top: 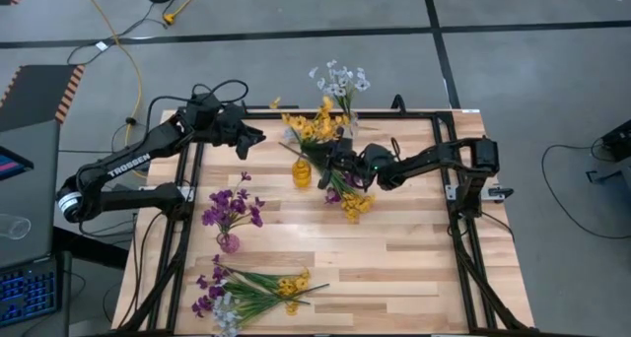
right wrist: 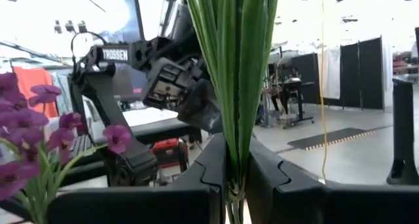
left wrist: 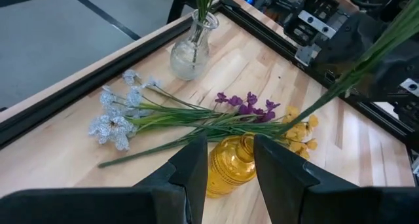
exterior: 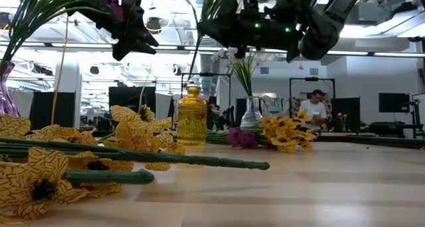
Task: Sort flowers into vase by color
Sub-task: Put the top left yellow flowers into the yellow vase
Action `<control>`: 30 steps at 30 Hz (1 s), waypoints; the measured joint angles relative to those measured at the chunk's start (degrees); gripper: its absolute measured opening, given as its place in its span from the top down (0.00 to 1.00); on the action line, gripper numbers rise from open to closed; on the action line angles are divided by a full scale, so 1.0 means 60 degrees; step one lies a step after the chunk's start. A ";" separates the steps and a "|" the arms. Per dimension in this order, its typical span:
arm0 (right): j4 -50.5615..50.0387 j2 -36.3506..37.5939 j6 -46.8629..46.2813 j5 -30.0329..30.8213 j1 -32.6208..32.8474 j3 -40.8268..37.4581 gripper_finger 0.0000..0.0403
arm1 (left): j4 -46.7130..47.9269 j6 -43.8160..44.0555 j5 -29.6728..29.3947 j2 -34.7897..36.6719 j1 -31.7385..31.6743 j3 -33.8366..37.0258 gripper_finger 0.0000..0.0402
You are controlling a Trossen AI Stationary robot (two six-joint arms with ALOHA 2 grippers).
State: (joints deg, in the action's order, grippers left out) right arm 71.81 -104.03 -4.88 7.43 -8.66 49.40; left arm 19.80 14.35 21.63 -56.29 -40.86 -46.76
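My right gripper (top: 340, 162) is shut on a bunch of yellow flowers (top: 311, 128), held in the air beside the yellow vase (top: 302, 171). My left gripper (left wrist: 226, 178) hangs open with nothing in it, to the left of that vase. Purple flowers (top: 232, 209) stand in a purple vase (top: 229, 242). A clear vase (left wrist: 190, 54) near the far edge holds green stems with white blossoms (top: 340, 79). Loose white flowers (left wrist: 114, 119), purple flowers (left wrist: 245, 106) and yellow flowers (top: 355, 204) lie on the table. Another mixed pile (top: 251, 290) lies near the front edge. My right gripper pinches several green stems (right wrist: 237, 152) together between its two fingers, close to the stems' lower ends. The fingers lie across the stems. The bunch is lifted clear of the table, its stems rising from the fingers and its blossoms toward the table's far left.
Black frame rails (top: 458, 209) run along the table's left, right and far sides. In the low view, long green stems (exterior: 133, 157) and yellow blossoms lie close in front. A person (exterior: 312, 111) sits in the room beyond the table.
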 joint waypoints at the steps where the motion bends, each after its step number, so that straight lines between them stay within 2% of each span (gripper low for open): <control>1: -0.0152 0.0000 -0.0099 0.0002 0.0019 0.0002 0.85 | 0.0009 0.0000 0.0000 0.0000 0.0000 0.0000 0.73; 30: -0.1657 -0.0047 -0.0105 0.0304 -0.0015 0.0002 0.85 | 0.0012 -0.0033 0.0000 0.0000 -0.0004 0.0004 0.73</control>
State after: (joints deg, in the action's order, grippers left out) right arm 61.86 -104.31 -5.50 9.26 -8.75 49.41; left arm 19.88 14.15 21.63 -56.29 -40.88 -46.74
